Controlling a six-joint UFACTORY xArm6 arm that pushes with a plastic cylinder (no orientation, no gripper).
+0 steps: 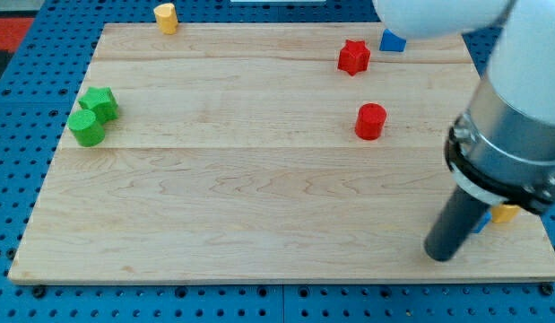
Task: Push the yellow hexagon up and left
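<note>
A single camera looks down at a steep slant on the wooden table [259,179], from the side of its edge at the view's bottom, facing the far edge at the view's top. It sits near enough that the table fills almost the whole width. The arm [519,126] looms large and blurred at the view's right, probably closest to the lens.

No text, label, brand, number or sign can be read anywhere in this view.
</note>
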